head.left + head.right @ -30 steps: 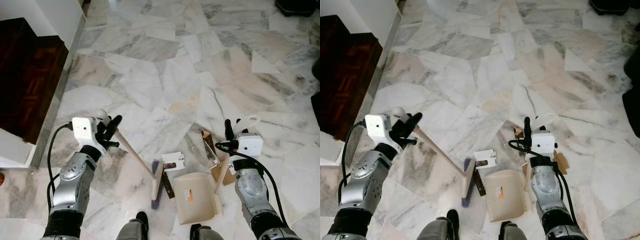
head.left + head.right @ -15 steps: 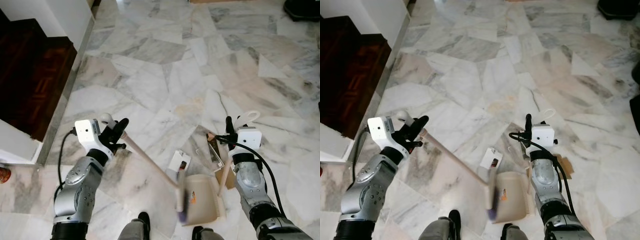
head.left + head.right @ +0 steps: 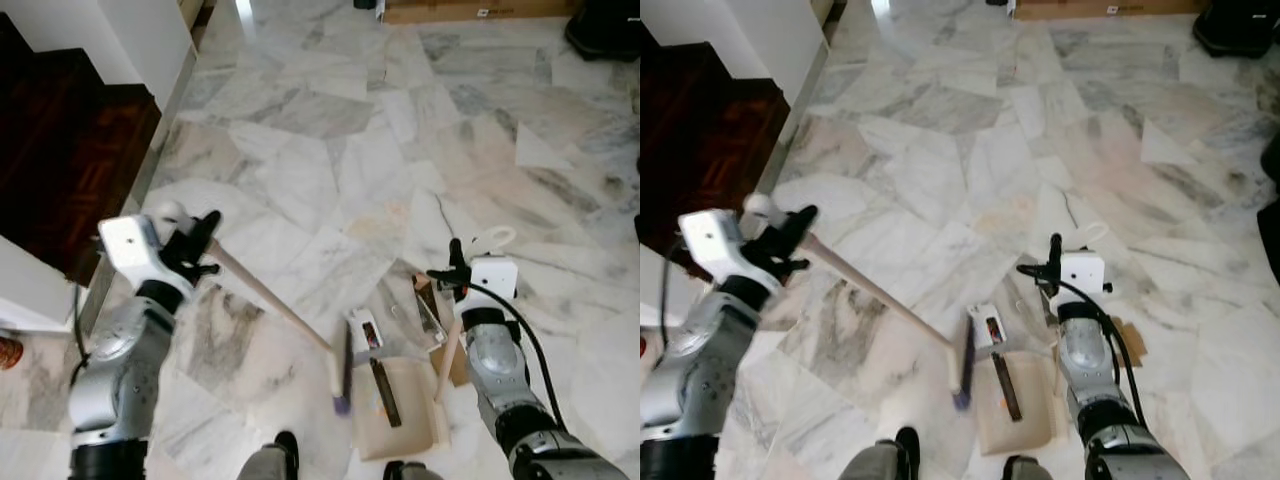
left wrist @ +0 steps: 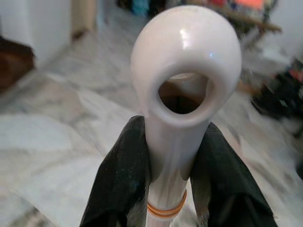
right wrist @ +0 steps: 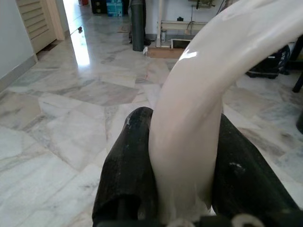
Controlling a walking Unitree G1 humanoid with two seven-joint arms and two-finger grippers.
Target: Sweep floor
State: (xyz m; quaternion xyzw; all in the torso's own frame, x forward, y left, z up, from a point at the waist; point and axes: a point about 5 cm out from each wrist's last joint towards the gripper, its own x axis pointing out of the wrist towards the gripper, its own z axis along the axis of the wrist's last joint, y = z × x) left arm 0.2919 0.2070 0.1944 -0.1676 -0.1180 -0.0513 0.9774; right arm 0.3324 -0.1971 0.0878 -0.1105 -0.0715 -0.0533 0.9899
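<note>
Head cameras down, wrist cameras close

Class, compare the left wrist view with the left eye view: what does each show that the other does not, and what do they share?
Left wrist view alone: the hole through the rounded end of the broom handle, an orange band low on it, and a black finger pressed against each side.

Left eye view alone: the broom head on the marble floor, the dustpan with a dark strip in it, a white card beside it, and the right gripper on the dustpan's handle.

Both: the left gripper shut on the broom handle, over marble floor.
</note>
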